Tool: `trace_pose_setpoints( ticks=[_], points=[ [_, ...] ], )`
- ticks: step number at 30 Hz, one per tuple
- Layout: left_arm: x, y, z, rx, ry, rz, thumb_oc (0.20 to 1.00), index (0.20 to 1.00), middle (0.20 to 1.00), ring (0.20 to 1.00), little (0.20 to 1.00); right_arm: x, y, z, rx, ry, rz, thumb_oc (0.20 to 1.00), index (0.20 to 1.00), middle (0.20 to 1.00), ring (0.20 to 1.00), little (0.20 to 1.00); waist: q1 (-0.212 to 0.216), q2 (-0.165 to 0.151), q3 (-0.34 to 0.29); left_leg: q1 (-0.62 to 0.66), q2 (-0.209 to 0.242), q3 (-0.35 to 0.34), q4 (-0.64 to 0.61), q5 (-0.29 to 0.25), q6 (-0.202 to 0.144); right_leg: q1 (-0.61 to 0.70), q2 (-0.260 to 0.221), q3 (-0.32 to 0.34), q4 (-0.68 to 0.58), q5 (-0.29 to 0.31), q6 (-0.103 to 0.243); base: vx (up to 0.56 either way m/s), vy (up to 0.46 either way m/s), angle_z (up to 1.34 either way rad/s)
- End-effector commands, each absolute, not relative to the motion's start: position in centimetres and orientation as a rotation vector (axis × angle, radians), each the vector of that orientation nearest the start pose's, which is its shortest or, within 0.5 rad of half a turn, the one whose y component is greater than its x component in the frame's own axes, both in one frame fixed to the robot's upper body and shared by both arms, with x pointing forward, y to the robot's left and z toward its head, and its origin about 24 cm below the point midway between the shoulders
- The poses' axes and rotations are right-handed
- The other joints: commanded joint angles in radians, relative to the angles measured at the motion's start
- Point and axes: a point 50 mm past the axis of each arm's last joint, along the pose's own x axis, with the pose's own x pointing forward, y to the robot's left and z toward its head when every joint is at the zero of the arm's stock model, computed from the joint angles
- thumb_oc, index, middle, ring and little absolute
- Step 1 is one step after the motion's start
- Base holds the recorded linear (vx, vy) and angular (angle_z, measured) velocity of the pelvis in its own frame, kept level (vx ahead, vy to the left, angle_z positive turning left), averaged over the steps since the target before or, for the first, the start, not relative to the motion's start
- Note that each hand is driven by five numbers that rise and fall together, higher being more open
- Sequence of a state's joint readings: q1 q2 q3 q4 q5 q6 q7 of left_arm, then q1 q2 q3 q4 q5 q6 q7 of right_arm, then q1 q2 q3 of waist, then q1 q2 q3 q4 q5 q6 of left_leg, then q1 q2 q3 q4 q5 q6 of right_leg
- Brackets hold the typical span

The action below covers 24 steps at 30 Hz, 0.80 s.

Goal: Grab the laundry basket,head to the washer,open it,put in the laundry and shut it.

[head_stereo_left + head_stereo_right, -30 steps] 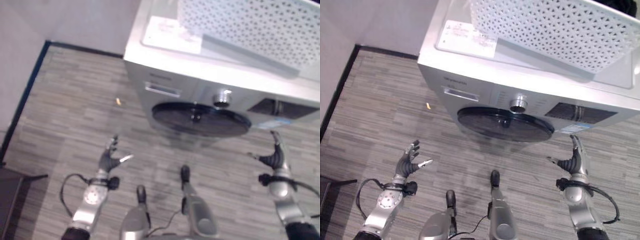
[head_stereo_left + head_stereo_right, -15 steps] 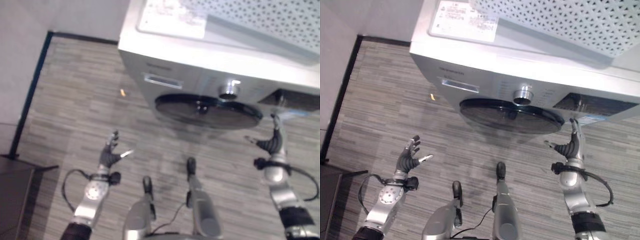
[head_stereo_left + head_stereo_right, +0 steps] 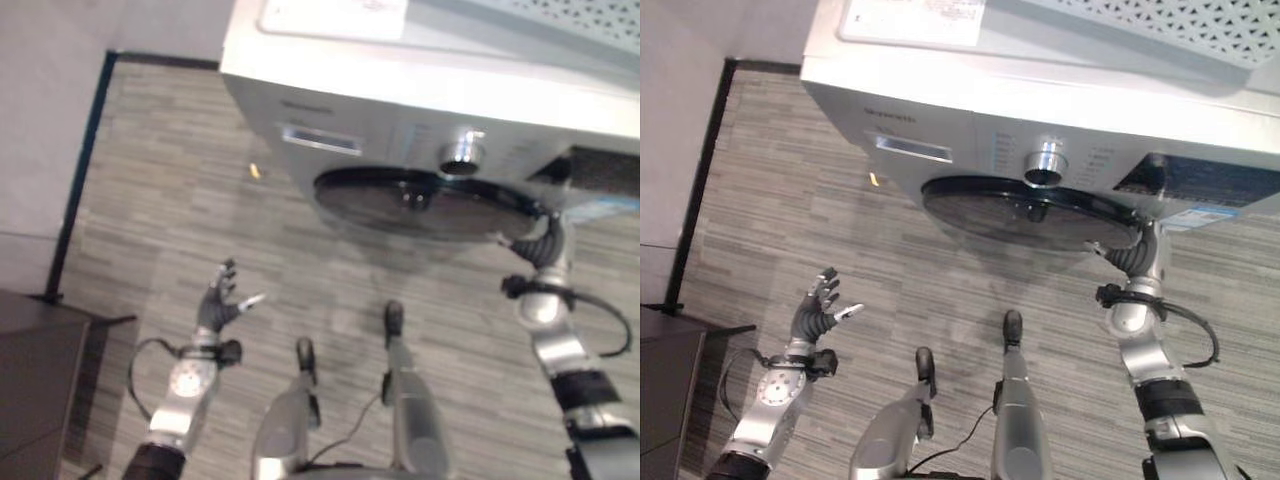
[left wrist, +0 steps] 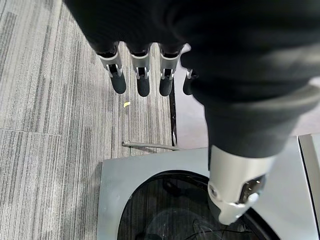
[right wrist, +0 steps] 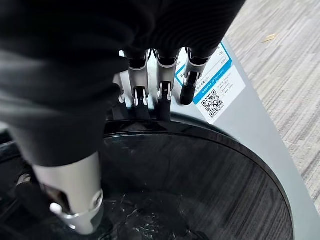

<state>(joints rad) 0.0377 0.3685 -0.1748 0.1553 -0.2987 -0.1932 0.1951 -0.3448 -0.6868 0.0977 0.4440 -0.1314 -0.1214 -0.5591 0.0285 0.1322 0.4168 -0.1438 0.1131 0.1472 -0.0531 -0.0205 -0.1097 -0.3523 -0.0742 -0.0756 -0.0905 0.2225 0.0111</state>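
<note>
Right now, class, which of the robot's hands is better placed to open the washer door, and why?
The right hand: its fingers reach the right edge of the round dark door. The left hand hangs open over the floor, well clear of the washer.

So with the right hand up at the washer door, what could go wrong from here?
The right hand reaches the door edge with straight fingers, so they may slip off without hooking it. The door may then stay shut. The basket sits on the washer top, so a hard tug might shake it.
</note>
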Motion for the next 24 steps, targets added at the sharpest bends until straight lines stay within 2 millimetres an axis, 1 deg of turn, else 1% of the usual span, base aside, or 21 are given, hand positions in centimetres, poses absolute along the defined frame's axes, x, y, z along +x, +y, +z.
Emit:
trace_pose_setpoints(
  ticks=[1, 3, 7, 8, 10, 11, 12, 13, 14, 15, 17, 18, 19, 20, 21, 22, 24],
  points=[
    [24.8, 18.6, 3.9, 0.059, -0.080, 0.003, 1.000, 1.000, 1.000, 1.000, 1.000, 33.4, -29.4, 17.3, -0.820, -0.387, -0.494, 1.000, 1.000, 1.000, 1.000, 1.000, 0.061, 0.008, -0.039, -0.130, 0.053, -0.080, -0.034, 0.143, -0.011, 0.060, -0.043, -0.066, 0.011, -0.148, 0.084, 0.00, 0.000, 0.00],
    [24.8, 18.5, 3.8, 0.048, -0.077, -0.005, 1.000, 1.000, 1.000, 1.000, 1.000, 34.0, -29.8, 17.6, -0.839, -0.363, -0.486, 1.000, 1.000, 1.000, 1.000, 1.000, 0.069, 0.009, -0.037, -0.137, 0.055, -0.082, -0.034, 0.147, -0.014, 0.056, -0.041, -0.068, 0.010, -0.148, 0.083, 0.00, 0.000, 0.00],
    [24.9, 18.6, 3.9, 0.042, -0.082, -0.003, 1.000, 1.000, 1.000, 1.000, 1.000, 34.4, -29.8, 17.8, -0.836, -0.346, -0.472, 1.000, 1.000, 1.000, 1.000, 1.000, 0.073, 0.009, -0.034, -0.140, 0.058, -0.082, -0.034, 0.149, -0.015, 0.052, -0.039, -0.069, 0.011, -0.148, 0.082, 0.00, -0.020, -0.09],
    [24.8, 18.5, 4.0, 0.039, -0.083, -0.012, 1.000, 1.000, 1.000, 1.000, 1.000, 34.8, -30.0, 17.7, -0.834, -0.318, -0.460, 1.000, 1.000, 1.000, 1.000, 1.000, 0.079, 0.009, -0.030, -0.141, 0.059, -0.084, -0.034, 0.150, -0.016, 0.052, -0.037, -0.069, 0.011, -0.148, 0.081, 0.00, -0.026, -0.13],
    [24.9, 18.4, 4.1, 0.039, -0.085, -0.022, 1.000, 1.000, 1.000, 1.000, 1.000, 35.2, -29.5, 17.0, -0.831, -0.284, -0.420, 1.000, 1.000, 1.000, 1.000, 1.000, 0.084, 0.008, -0.029, -0.145, 0.059, -0.086, -0.034, 0.152, -0.017, 0.049, -0.036, -0.071, 0.011, -0.148, 0.080, 0.00, -0.028, -0.10],
    [24.9, 18.4, 4.2, 0.041, -0.091, -0.023, 1.000, 1.000, 1.000, 1.000, 1.000, 35.5, -29.0, 16.7, -0.824, -0.276, -0.389, 1.000, 1.000, 1.000, 1.000, 1.000, 0.086, 0.009, -0.027, -0.147, 0.059, -0.086, -0.034, 0.152, -0.017, 0.049, -0.037, -0.072, 0.012, -0.147, 0.080, -0.01, -0.022, -0.04],
    [25.1, 18.4, 4.4, 0.045, -0.098, -0.026, 1.000, 1.000, 1.000, 1.000, 1.000, 35.8, -28.1, 15.5, -0.798, -0.239, -0.327, 1.000, 1.000, 1.000, 1.000, 1.000, 0.090, 0.013, -0.024, -0.150, 0.058, -0.089, -0.034, 0.153, -0.018, 0.044, -0.038, -0.073, 0.012, -0.147, 0.080, 0.00, 0.000, 0.00],
    [25.1, 18.5, 4.4, 0.045, -0.098, -0.025, 1.000, 1.000, 1.000, 1.000, 1.000, 35.8, -28.1, 15.5, -0.797, -0.239, -0.326, 1.000, 1.000, 1.000, 1.000, 1.000, 0.090, 0.013, -0.024, -0.151, 0.058, -0.089, -0.034, 0.153, -0.018, 0.044, -0.038, -0.074, 0.012, -0.147, 0.080, 0.00, 0.000, 0.00],
    [25.2, 18.5, 4.5, 0.049, -0.103, -0.027, 1.000, 1.000, 1.000, 1.000, 1.000, 36.0, -27.7, 14.9, -0.772, -0.220, -0.302, 1.000, 1.000, 1.000, 1.000, 1.000, 0.094, 0.016, -0.022, -0.154, 0.058, -0.091, -0.034, 0.155, -0.020, 0.040, -0.039, -0.075, 0.013, -0.146, 0.080, 0.00, 0.000, 0.00],
    [25.4, 18.5, 4.9, 0.051, -0.122, -0.029, 1.000, 1.000, 1.000, 1.000, 1.000, 36.5, -26.6, 14.1, -0.737, -0.191, -0.241, 1.000, 1.000, 1.000, 1.000, 1.000, 0.103, 0.020, -0.016, -0.159, 0.056, -0.093, -0.034, 0.156, -0.022, 0.036, -0.041, -0.076, 0.013, -0.146, 0.080, -0.02, -0.016, -0.03],
    [25.5, 18.5, 5.2, 0.058, -0.132, -0.032, 1.000, 1.000, 1.000, 1.000, 1.000, 36.8, -25.4, 13.2, -0.723, -0.164, -0.173, 1.000, 1.000, 1.000, 1.000, 1.000, 0.111, 0.026, -0.010, -0.161, 0.055, -0.096, -0.034, 0.155, -0.025, 0.035, -0.041, -0.077, 0.014, -0.149, 0.081, 0.00, 0.000, 0.00],
    [25.5, 18.5, 5.2, 0.058, -0.133, -0.032, 1.000, 1.000, 1.000, 1.000, 1.000, 36.8, -25.3, 13.2, -0.723, -0.165, -0.173, 1.000, 1.000, 1.000, 1.000, 1.000, 0.110, 0.025, -0.011, -0.166, 0.054, -0.097, -0.034, 0.159, -0.024, 0.031, -0.042, -0.078, 0.013, -0.145, 0.080, 0.00, 0.000, 0.00],
    [25.7, 18.5, 5.3, 0.065, -0.139, -0.035, 1.000, 1.000, 1.000, 1.000, 1.000, 37.0, -24.2, 12.7, -0.695, -0.155, -0.121, 1.000, 1.000, 1.000, 1.000, 1.000, 0.119, 0.029, -0.007, -0.172, 0.053, -0.100, -0.034, 0.162, -0.026, 0.028, -0.043, -0.078, 0.013, -0.145, 0.081, 0.00, 0.000, 0.00],
    [25.8, 18.4, 5.4, 0.066, -0.143, -0.036, 1.000, 1.000, 1.000, 1.000, 1.000, 37.2, -23.6, 12.4, -0.683, -0.146, -0.094, 1.000, 1.000, 1.000, 1.000, 1.000, 0.123, 0.032, -0.004, -0.170, 0.054, -0.101, -0.034, 0.159, -0.027, 0.028, -0.044, -0.079, 0.014, -0.148, 0.081, 0.00, 0.000, 0.00],
    [25.8, 18.4, 5.4, 0.066, -0.144, -0.035, 1.000, 1.000, 1.000, 1.000, 1.000, 37.2, -23.6, 12.5, -0.683, -0.147, -0.094, 1.000, 1.000, 1.000, 1.000, 1.000, 0.122, 0.032, -0.004, -0.174, 0.053, -0.102, -0.034, 0.163, -0.027, 0.025, -0.044, -0.080, 0.013, -0.145, 0.081, -0.02, -0.013, -0.05],
    [26.0, 18.2, 5.5, 0.068, -0.148, -0.039, 1.000, 1.000, 1.000, 1.000, 1.000, 37.4, -22.4, 11.9, -0.664, -0.138, -0.042, 1.000, 1.000, 1.000, 1.000, 1.000, 0.129, 0.035, -0.002, -0.179, 0.053, -0.103, -0.034, 0.165, -0.029, 0.026, -0.046, -0.084, 0.012, -0.146, 0.081, -0.02, -0.008, -0.06],
    [26.1, 18.1, 5.6, 0.071, -0.157, -0.045, 1.000, 1.000, 1.000, 1.000, 1.000, 37.5, -21.0, 11.6, -0.640, -0.135, 0.015, 1.000, 1.000, 1.000, 1.000, 1.000, 0.136, 0.040, 0.003, -0.182, 0.053, -0.105, -0.034, 0.167, -0.030, 0.023, -0.047, -0.087, 0.012, -0.146, 0.082, -0.02, -0.004, -0.04]
  ],
)
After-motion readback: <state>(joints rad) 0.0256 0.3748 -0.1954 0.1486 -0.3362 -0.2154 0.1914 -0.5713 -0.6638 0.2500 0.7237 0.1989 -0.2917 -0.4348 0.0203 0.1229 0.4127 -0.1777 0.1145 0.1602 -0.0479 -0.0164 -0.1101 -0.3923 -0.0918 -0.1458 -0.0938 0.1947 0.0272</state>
